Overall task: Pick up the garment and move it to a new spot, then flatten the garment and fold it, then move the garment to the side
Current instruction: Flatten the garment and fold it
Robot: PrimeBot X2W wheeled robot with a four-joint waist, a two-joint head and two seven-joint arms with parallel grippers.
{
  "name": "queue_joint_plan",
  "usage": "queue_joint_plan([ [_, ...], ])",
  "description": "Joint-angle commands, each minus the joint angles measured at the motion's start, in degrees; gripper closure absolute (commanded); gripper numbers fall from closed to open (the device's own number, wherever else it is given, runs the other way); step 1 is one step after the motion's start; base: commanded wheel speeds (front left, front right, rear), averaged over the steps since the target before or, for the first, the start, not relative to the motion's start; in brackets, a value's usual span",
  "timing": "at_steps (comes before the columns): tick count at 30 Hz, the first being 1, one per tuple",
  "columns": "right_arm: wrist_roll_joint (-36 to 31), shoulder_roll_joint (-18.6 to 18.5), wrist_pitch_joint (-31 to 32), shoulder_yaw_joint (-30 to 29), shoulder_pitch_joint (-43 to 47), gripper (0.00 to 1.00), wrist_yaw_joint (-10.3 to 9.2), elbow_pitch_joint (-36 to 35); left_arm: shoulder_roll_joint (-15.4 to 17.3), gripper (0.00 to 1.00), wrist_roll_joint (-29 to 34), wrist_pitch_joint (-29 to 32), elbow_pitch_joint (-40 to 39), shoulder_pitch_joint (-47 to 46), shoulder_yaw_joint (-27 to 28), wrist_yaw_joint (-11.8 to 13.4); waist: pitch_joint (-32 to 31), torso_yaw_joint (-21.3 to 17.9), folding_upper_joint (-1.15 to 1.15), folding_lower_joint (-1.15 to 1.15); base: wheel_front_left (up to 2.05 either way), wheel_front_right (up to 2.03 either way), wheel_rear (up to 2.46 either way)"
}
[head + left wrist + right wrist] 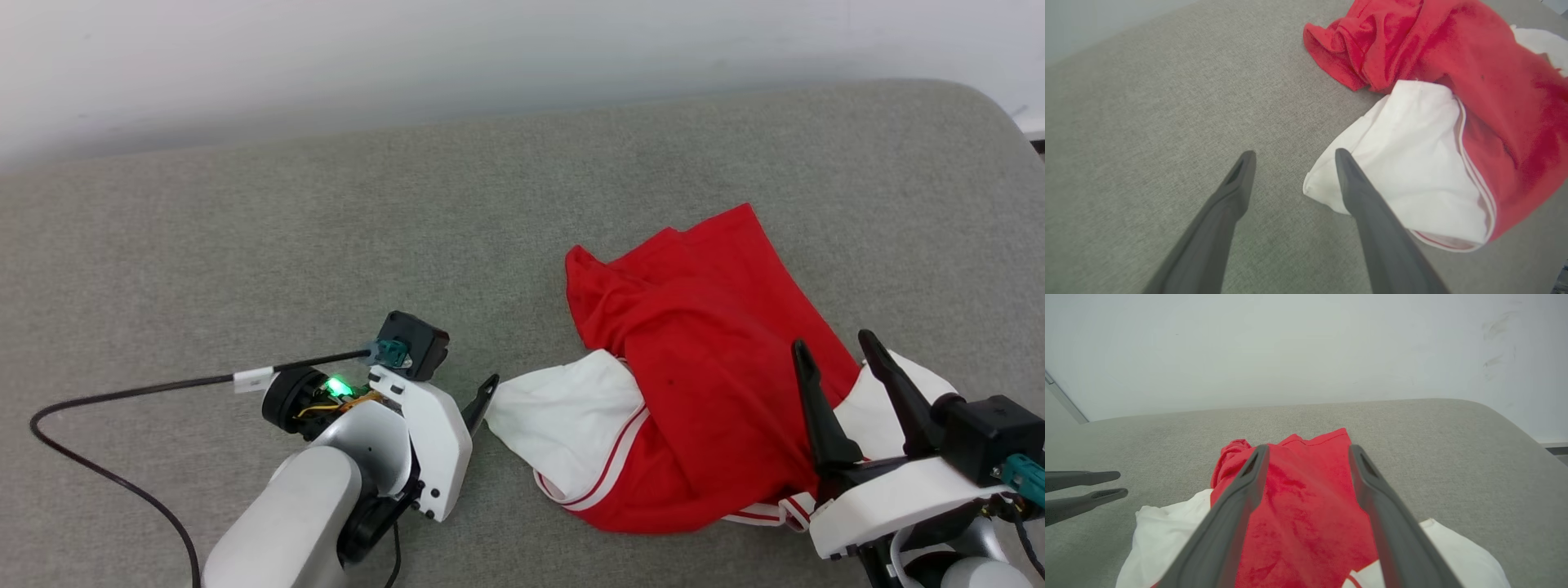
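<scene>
The garment (pixel 702 351) is a crumpled red T-shirt lying right of centre on the grey surface, with one white sleeve (pixel 571 416) spread toward the left. My left gripper (pixel 1294 154) is open just left of that sleeve, with grey surface and the sleeve's tip showing between its fingers. In the left wrist view the inner finger (pixel 1363 196) overlaps the sleeve's (pixel 1412 171) corner. In the head view one left finger (pixel 483 398) shows beside the sleeve. My right gripper (pixel 833 351) stands open over the garment's near right part. Red fabric (pixel 1306 506) shows between its fingers in the right wrist view. The gripper does not touch the cloth.
The grey cushioned surface (pixel 245 245) stretches wide to the left and behind the garment. A pale wall (pixel 326 65) runs behind it. A black cable (pixel 122 392) trails from my left wrist across the near left. The surface's rounded corner (pixel 1004 139) is at the far right.
</scene>
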Motion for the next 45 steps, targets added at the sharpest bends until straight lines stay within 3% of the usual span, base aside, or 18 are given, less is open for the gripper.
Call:
queue_joint_plan([
  [1, 0.47, -0.02, -0.56, 0.18, -0.96, 0.0, -0.02, 0.03, 0.67, 0.0, -0.06, 1.61, 0.59, -0.95, -0.58, -0.43, 2.28, -1.99, 0.0, 0.0, 0.0, 0.0, 0.0],
  [14, 2.47, -0.02, -3.71, 1.22, -3.46, 0.0, -0.02, 2.6, 6.98, 0.0, -1.36, 23.73, 5.06, -4.0, -13.25, -4.03, 7.27, -5.0, 0.0, 0.0, 0.0, 0.0, 0.0],
  [15, 2.59, -0.02, -3.85, 1.26, -3.57, 0.0, -0.02, 2.84, 7.09, 0.58, -2.24, 24.82, 4.71, -4.02, -14.48, -4.17, 7.38, -5.09, 0.0, 0.0, 0.0, 0.0, 0.0],
  [16, 2.59, -0.01, -4.12, 1.22, -3.66, 0.0, -0.02, 3.05, 7.27, 1.0, -2.81, 25.57, 4.13, -4.33, -15.55, -4.25, 7.48, -5.16, 0.0, 0.0, 0.0, 0.0, 0.0],
  [21, 2.94, -0.01, -4.51, 0.33, -3.48, 0.0, -0.02, 3.79, 8.73, 1.0, -3.62, 21.82, 0.87, -6.96, -14.97, -3.98, 7.1, -4.44, 0.0, 0.0, 0.0, 0.0, 0.0],
  [25, 2.63, -0.01, -3.95, -0.57, -3.05, 0.0, -0.02, 3.74, 9.83, 1.0, -2.93, 17.3, -1.02, -7.47, -11.99, -1.41, 6.06, -2.64, 0.0, 0.0, 0.0, 0.0, 0.0],
  [38, 1.93, -0.01, -0.43, -2.87, -1.63, 0.0, -0.02, 0.69, 16.15, 1.0, -8.14, 7.51, -6.56, 3.63, -0.12, 10.15, 3.15, 4.93, 0.0, 0.0, 0.0, 0.0, 0.0],
  [45, 2.17, -0.01, 0.83, -3.3, -1.15, 0.0, -0.02, -0.55, 15.88, 1.0, -15.44, 1.79, -5.57, 15.51, 7.76, 16.71, 2.4, 6.93, 0.0, 0.0, 0.0, 0.0, 0.0],
])
